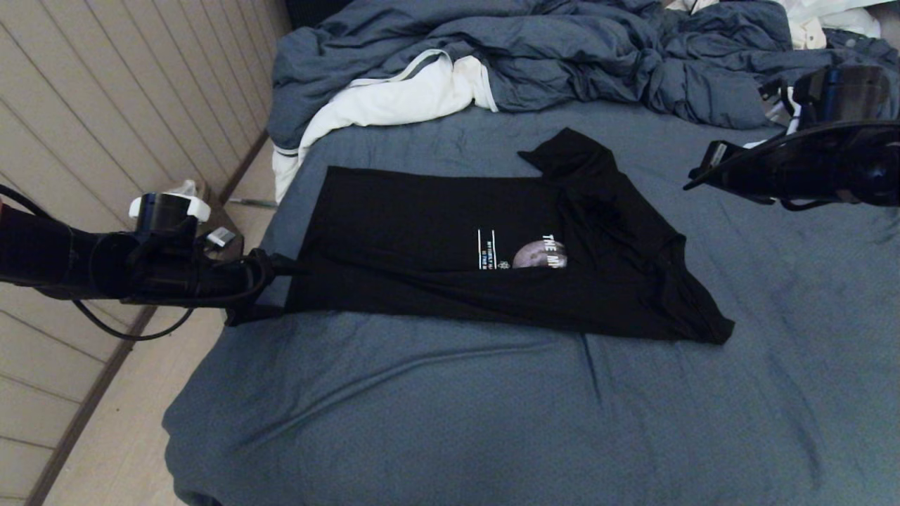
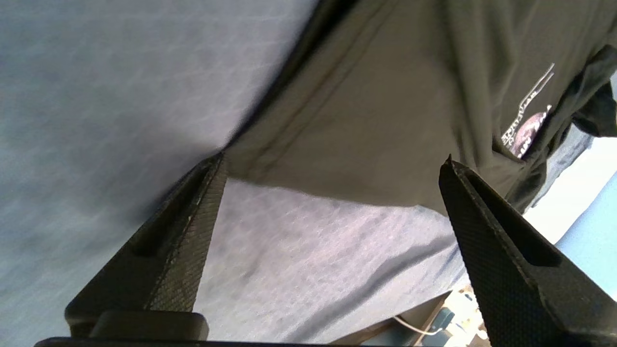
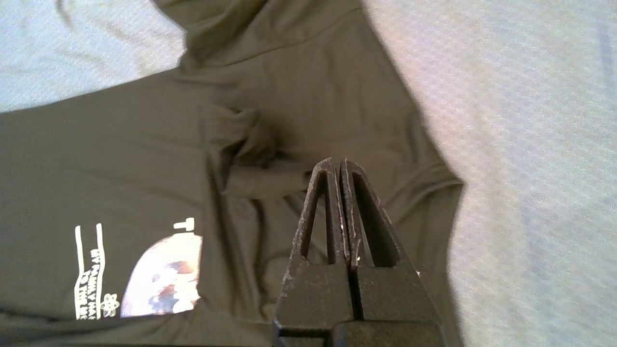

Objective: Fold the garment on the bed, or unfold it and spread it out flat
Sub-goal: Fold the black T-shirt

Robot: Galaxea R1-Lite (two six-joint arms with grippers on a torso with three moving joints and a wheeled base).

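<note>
Garment (image 1: 450,239) on the bed (image 1: 450,422) looks about half-folded lengthwise, sleeves still loose; left gripper (image 1: 278,266) fingers spread empty at hem, right gripper (image 3: 340,166) fingers closed, empty.

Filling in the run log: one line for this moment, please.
garment: partly folded on bed | left gripper: open at hem corner, holding nothing | right gripper: shut, empty, above collar end

A rumpled blue-grey duvet (image 1: 534,49) was heaped along the bed's far edge. A white cloth with grey trim (image 1: 394,98) lay at its far left corner, partly under the duvet, draping over the side.
</note>
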